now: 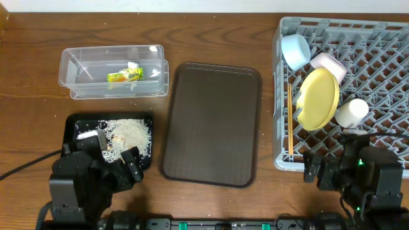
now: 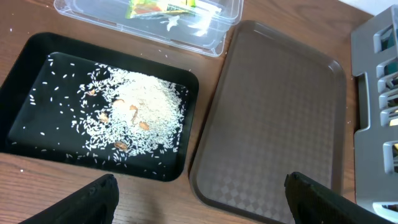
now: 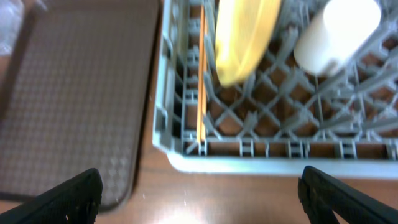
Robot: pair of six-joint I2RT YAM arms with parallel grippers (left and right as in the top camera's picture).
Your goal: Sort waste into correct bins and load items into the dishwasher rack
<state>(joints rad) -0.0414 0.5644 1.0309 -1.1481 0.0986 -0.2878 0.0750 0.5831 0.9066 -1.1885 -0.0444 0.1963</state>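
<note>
While left pincer (image 2: pixel 202 198) hangs open, right pincer (image 3: pixel 200 186) gapes beside rack (image 3: pixel 261 163).

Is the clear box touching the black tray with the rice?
Apart. The left wrist view shows a strip of bare wooden table between the clear box and the black tray.

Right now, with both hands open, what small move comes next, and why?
Probably just park: left hand and right hand are open and empty, rice lies in the black tray, wrapper in the clear container, and plate, blue bowl, white bowl, cup, chopsticks sit in the rack. Nothing seems left.
</note>
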